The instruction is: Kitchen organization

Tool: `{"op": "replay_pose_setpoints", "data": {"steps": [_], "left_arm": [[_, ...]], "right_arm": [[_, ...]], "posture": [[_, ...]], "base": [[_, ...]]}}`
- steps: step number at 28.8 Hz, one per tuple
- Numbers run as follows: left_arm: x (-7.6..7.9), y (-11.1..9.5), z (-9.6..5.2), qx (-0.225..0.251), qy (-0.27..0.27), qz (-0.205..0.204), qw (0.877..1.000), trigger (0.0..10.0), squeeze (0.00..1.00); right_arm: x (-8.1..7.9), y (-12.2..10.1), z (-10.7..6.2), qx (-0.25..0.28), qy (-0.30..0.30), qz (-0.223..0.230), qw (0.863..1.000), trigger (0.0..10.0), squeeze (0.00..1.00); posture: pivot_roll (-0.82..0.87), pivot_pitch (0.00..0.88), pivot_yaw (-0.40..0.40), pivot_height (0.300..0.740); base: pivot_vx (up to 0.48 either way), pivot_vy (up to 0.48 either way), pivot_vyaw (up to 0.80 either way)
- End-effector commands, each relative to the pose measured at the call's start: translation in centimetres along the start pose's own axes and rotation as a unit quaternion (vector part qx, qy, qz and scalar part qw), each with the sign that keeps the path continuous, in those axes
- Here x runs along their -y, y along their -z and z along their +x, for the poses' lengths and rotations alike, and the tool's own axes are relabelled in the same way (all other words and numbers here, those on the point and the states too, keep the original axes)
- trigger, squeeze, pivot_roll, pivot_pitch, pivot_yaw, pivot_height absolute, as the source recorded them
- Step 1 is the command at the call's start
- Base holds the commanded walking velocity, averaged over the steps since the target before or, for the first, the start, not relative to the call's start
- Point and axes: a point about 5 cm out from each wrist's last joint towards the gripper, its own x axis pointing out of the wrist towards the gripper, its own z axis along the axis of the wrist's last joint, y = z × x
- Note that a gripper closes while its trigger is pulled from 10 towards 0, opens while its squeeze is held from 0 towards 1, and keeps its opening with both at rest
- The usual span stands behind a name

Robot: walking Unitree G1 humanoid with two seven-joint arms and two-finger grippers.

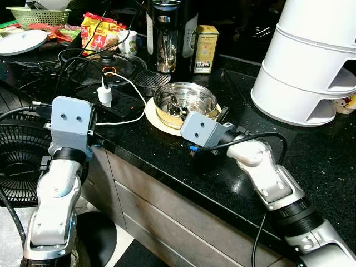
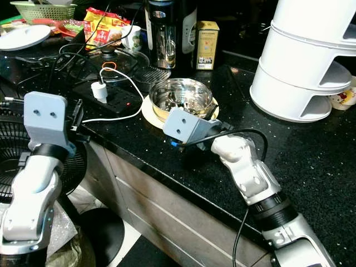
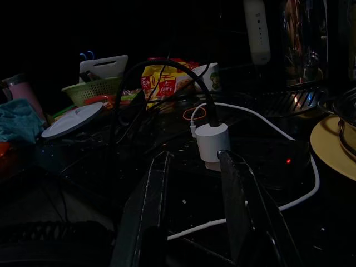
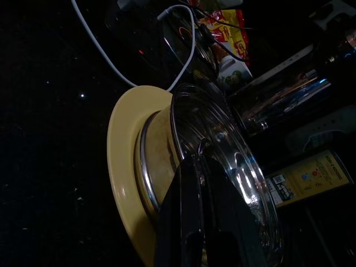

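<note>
A steel bowl (image 1: 185,100) with small things inside it stands on a yellow plate (image 1: 153,115) on the black counter (image 1: 311,161). My right gripper (image 4: 201,161) reaches in from the front right, its fingers shut on a metal utensil in the bowl; in the eye views the grey wrist block (image 1: 201,130) hides them. My left gripper (image 3: 194,158) is held at the counter's left front edge, open, with nothing between its fingers. It points at a white charger (image 3: 211,142) plugged into a black power strip (image 1: 119,105).
A white stacked steamer (image 1: 311,61) fills the right back of the counter. Behind the bowl stand a black appliance (image 1: 167,33) and a yellow box (image 1: 206,49). A glass lid (image 1: 111,64), cables and snack packets (image 1: 100,30) crowd the left. A black fan (image 1: 19,156) stands by my left arm.
</note>
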Motion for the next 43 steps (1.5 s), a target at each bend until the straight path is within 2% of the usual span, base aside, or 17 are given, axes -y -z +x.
{"op": "replay_pose_setpoints", "data": {"steps": [1,9,11,12,13,18,21,22,24,25,26,27,28,29,32,37,43], "left_arm": [[0.2,0.1,0.1,0.001,0.003,0.001,1.000,10.0,0.00],[0.3,0.0,0.2,0.002,0.004,0.001,1.000,10.0,0.00],[0.3,-0.1,0.3,0.004,0.005,0.001,1.000,10.0,0.00],[0.3,-0.1,0.3,0.004,0.005,0.001,1.000,10.0,0.00],[0.3,-0.2,0.3,0.007,0.005,0.001,1.000,10.0,0.00],[0.3,-0.4,0.4,0.012,0.005,0.001,1.000,10.0,0.00],[0.3,-0.6,0.4,0.015,0.005,-0.002,1.000,10.0,0.00],[0.4,-0.6,0.4,0.017,0.005,-0.004,1.000,10.0,0.00],[0.4,-0.6,0.4,0.017,0.006,-0.006,1.000,10.0,0.00],[0.4,-0.6,0.4,0.017,0.006,-0.006,1.000,10.0,0.00],[0.4,-0.7,0.6,0.019,0.009,-0.007,1.000,10.0,0.00],[0.5,-0.7,0.7,0.020,0.010,-0.008,1.000,10.0,0.00],[0.5,-0.9,0.9,0.025,0.012,-0.007,1.000,10.0,0.00],[0.5,-1.0,1.0,0.028,0.014,-0.006,0.999,10.0,0.00],[0.4,-1.1,1.1,0.031,0.016,-0.005,0.999,10.0,0.00],[0.3,-1.1,1.3,0.034,0.018,-0.004,0.999,10.0,0.00],[0.2,-1.2,1.5,0.039,0.023,0.002,0.999,10.0,0.00]], "right_arm": [[0.1,0.0,0.0,0.000,-0.007,-0.006,1.000,0.0,0.00],[0.3,-0.2,0.0,0.014,0.003,0.024,1.000,0.0,0.00],[0.8,-0.3,0.1,0.024,0.025,0.073,0.997,0.0,0.00],[0.8,-0.3,0.1,0.024,0.025,0.073,0.997,0.0,0.00],[1.3,-0.3,0.1,0.033,0.051,0.129,0.990,0.0,0.00],[2.5,-0.2,0.1,0.054,0.095,0.235,0.966,0.0,0.00],[3.6,-0.3,-0.3,0.094,0.125,0.341,0.927,0.0,0.00],[4.3,-0.4,-0.6,0.126,0.137,0.406,0.895,0.0,0.00],[4.7,-0.5,-0.8,0.145,0.143,0.442,0.874,0.0,0.00],[4.7,-0.5,-0.8,0.145,0.143,0.442,0.874,0.0,0.00],[5.2,-0.5,-0.9,0.167,0.146,0.492,0.842,0.0,0.00],[5.4,-0.6,-1.0,0.182,0.144,0.522,0.821,0.0,0.00],[5.7,-0.5,-1.2,0.205,0.142,0.568,0.784,0.0,0.00],[5.9,-0.4,-1.4,0.221,0.139,0.598,0.758,0.0,0.00],[6.2,-0.1,-1.9,0.250,0.134,0.654,0.701,0.0,0.00],[6.6,0.3,-2.3,0.270,0.132,0.686,0.662,0.0,0.00],[6.1,0.3,-2.5,0.260,0.111,0.691,0.666,0.0,0.00]], "posture": [[0.03,0.000,-0.029,0.740],[0.04,0.000,-0.029,0.740],[0.04,0.000,-0.029,0.740],[0.04,0.000,-0.029,0.740],[0.04,0.000,-0.029,0.740],[0.04,0.000,-0.031,0.740],[0.04,0.000,-0.030,0.740],[0.04,0.000,-0.029,0.740],[0.04,0.000,-0.026,0.740],[0.04,0.000,-0.026,0.740],[0.04,0.000,-0.016,0.740],[0.04,0.000,-0.019,0.740],[0.05,0.000,-0.022,0.740],[0.05,0.000,-0.023,0.740],[0.04,0.000,-0.018,0.740],[0.05,0.000,-0.018,0.740],[0.05,0.000,-0.016,0.740]], "base": [[0.000,0.000,0.00],[0.000,0.000,0.00],[0.000,0.000,0.00],[0.000,0.000,0.00],[0.000,0.000,0.00],[0.000,0.000,0.00],[0.000,0.000,0.00],[0.000,0.000,0.00],[0.000,0.000,0.00],[0.000,0.000,0.00],[0.000,0.000,0.00],[0.000,0.000,-0.80],[0.000,0.000,-0.80],[0.000,0.000,-0.80],[0.000,0.000,-0.80],[0.000,0.000,-0.80],[0.000,0.000,-0.80]]}}
